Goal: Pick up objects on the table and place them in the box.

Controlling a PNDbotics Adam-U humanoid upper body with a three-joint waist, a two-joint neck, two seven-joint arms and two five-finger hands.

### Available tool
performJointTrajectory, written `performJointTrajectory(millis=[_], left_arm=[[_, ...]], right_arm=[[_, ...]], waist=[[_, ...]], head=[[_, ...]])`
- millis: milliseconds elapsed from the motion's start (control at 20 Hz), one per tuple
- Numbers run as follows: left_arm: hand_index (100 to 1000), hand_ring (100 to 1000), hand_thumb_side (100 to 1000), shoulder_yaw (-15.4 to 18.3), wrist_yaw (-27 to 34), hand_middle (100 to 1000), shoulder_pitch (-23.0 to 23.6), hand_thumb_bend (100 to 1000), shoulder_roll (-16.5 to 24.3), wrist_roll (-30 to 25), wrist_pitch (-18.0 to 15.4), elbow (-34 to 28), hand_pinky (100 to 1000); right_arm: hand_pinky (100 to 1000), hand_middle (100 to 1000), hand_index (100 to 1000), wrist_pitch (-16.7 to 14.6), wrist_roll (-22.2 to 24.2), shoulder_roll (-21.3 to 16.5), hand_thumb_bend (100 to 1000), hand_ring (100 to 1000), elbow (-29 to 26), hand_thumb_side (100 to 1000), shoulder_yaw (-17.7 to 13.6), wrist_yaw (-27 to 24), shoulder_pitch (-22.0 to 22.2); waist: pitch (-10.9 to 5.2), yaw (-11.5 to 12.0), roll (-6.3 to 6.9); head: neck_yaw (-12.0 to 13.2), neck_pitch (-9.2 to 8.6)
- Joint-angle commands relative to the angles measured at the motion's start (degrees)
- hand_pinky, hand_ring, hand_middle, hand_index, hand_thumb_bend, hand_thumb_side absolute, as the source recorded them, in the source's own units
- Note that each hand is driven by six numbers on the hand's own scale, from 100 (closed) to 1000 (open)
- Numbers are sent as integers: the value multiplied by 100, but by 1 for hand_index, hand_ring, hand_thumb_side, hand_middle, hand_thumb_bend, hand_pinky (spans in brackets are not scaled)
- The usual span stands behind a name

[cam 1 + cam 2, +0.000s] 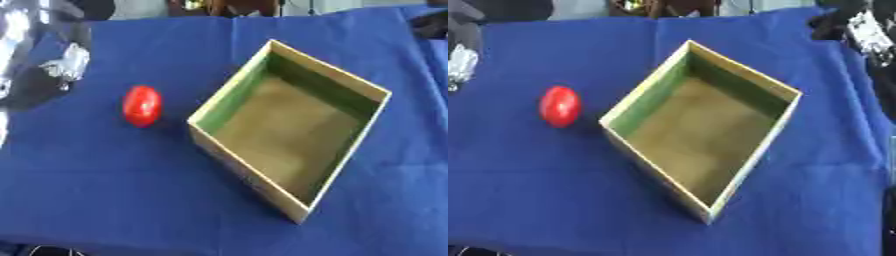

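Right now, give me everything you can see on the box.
The box is an open-topped, shallow rectangular tray with pale, wood-looking walls and thin rims. Its inner left wall looks green; the floor is dull olive-brown and bare, with nothing inside. It sits flat on the blue cloth, turned diagonally so one corner points toward the robot. The red object lies to its left, apart from it. No hand touches it.

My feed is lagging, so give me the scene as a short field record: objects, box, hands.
object: red ball, on the blue cloth, left of the box, apart from it
box: open wooden box, nothing visible inside
left hand: at upper left, above the ball, not touching it; fingers unclear
right hand: at upper right edge, away from the box; fingers unclear
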Motion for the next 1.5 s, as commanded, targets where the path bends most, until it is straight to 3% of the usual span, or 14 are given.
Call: performJointTrajectory(millis=[50,350,500,550,650,700,800,950,1150,1500], left_arm=[[1000,760,682,-54,-199,870,-161,100,484,-403,28,-84,560],[997,811,711,-229,-633,871,-327,100,1003,-1265,-78,183,639],[1000,840,827,-320,-706,891,-429,100,1219,-1585,-202,371,687],[1000,853,902,-345,-729,898,-465,104,1272,-1678,-263,427,710],[1000,860,963,-395,-816,900,-546,180,1372,-1840,-361,547,722],[1000,869,1000,-418,-857,907,-582,271,1403,-1901,-400,601,734],[1000,871,1000,-480,-927,910,-662,298,1452,-2024,-467,719,736],[1000,893,1000,-594,-1003,949,-790,513,1503,-2259,-575,894,767],[1000,908,1000,-777,-1046,977,-964,657,1538,-2652,-772,1148,792],[1000,895,927,-1139,-1193,974,-1268,679,1474,-2973,-1097,1692,784]], right_arm=[[765,501,769,-13,31,-120,100,758,-121,801,23,22,-81],[765,500,769,-9,63,-138,100,758,-121,800,41,23,-74],[765,500,769,-7,88,-144,100,758,-117,802,54,22,-60],[765,500,769,-7,90,-146,100,758,-116,802,54,24,-57],[765,500,769,-8,97,-154,100,758,-111,802,56,26,-53],[765,500,769,-9,100,-157,100,758,-109,802,58,26,-52],[765,500,769,-14,109,-163,100,758,-102,802,63,25,-50],[765,499,769,-19,124,-177,100,758,-90,802,68,26,-43],[765,499,769,-26,153,-193,100,758,-79,802,79,26,-32],[765,498,768,-41,200,-212,100,759,-60,800,98,23,-30]], waist=[[-83,-11,-4],[-84,-27,4],[-92,-28,14],[-94,-29,16],[-94,-34,21],[-93,-37,23],[-90,-46,27],[-79,-59,40],[-59,-73,60],[-23,-107,73]], head=[[0,-75],[-13,-152],[-14,-182],[-13,-193],[-10,-211],[-8,-217],[-3,-232],[7,-254],[14,-277],[35,-292]])
